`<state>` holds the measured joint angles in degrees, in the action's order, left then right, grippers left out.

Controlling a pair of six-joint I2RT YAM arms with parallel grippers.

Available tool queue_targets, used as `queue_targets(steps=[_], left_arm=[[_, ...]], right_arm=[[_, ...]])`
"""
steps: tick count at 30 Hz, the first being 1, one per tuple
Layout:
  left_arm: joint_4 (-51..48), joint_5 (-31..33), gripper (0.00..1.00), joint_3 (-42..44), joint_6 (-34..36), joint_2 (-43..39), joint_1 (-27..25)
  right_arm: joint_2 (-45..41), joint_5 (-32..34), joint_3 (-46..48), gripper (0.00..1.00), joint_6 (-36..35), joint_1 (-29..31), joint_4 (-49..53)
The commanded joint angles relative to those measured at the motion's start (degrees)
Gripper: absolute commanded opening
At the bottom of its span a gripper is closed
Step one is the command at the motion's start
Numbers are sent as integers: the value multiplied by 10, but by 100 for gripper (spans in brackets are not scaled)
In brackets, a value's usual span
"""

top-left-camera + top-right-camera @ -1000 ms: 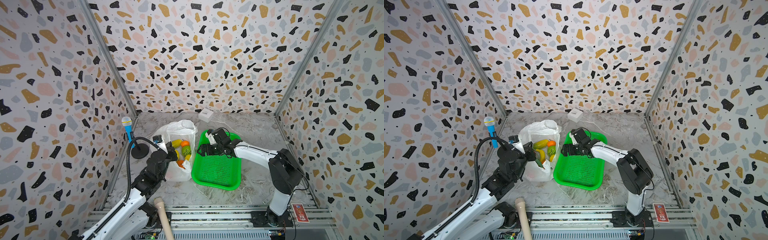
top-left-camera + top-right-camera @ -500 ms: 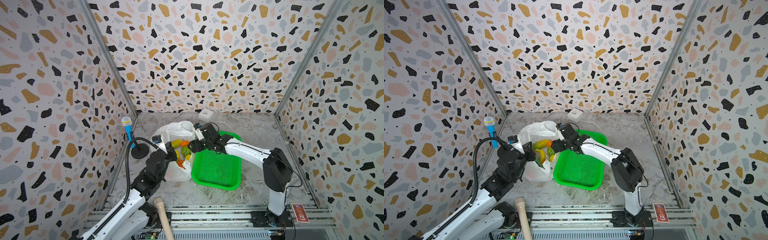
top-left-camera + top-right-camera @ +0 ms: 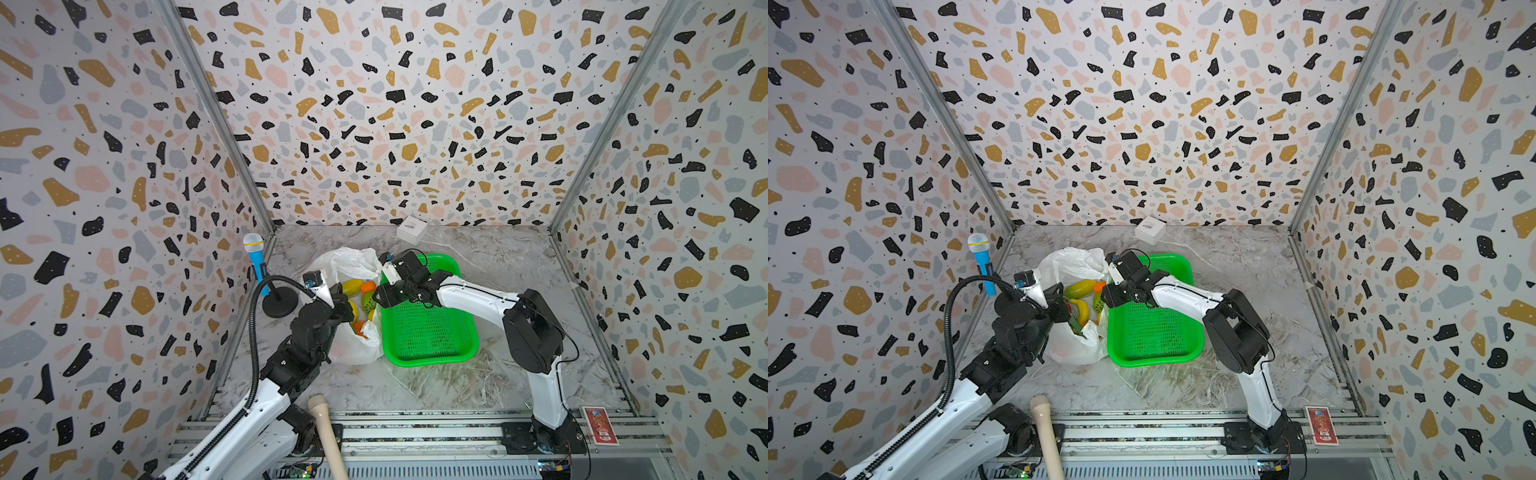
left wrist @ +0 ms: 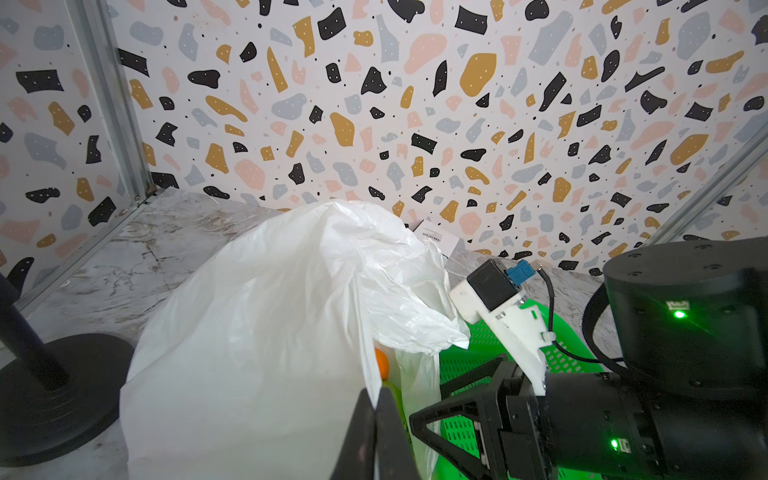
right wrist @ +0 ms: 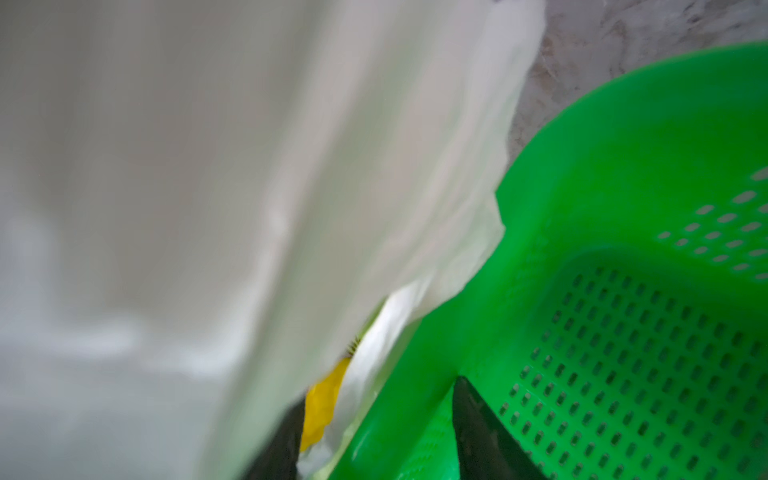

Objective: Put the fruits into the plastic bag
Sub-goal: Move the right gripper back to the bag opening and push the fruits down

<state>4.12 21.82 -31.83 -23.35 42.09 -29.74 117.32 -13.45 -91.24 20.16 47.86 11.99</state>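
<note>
At the bottom centre of both top views, nearest the camera, a wooden handle lies across the rail and has not moved. Just above it, the left gripper stays clamped tight on the near edge of the bag, with a fold of white film pinched between its closed jaws. It holds the mouth up and open, as it did a second ago.

The fruits sit inside that mouth at the centre of the frame: two yellow pieces, two orange ones and a green one. They have not shifted.

The change is in the right gripper. A second ago it hung wide open over the upper left corner of the green basket. It has since swung left to the right-hand edge of the bag's mouth, and its jaws have narrowed to roughly half. The right wrist view shows its two dark fingers still apart, with the basket's rim and loose bag film between them. A yellow fruit also shows between them.

The basket touches the bag's right side, and its mesh floor looks bare. The carrying therefore seems finished, or nearly so. The right gripper is likely reaching for the bag's edge rather than for another fruit, though what it will close on cannot be told yet.

Farther back, the small white box rests on the bench against the rear wall.
</note>
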Motion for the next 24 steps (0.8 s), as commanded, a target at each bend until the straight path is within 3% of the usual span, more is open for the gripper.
queue_targets(steps=[1, 12, 24], left_arm=[[13, 8, 0, 8, 4, -6, 0], [16, 4, 0, 10, 3, -5, -1], [11, 1, 0, -1, 6, -2, -1]], right_arm=[[-28, 6, -21, 58, -12, 11, -3], [-77, 111, -19, 60, -27, 25, 10], [-45, 56, -35, 60, -11, 25, 13]])
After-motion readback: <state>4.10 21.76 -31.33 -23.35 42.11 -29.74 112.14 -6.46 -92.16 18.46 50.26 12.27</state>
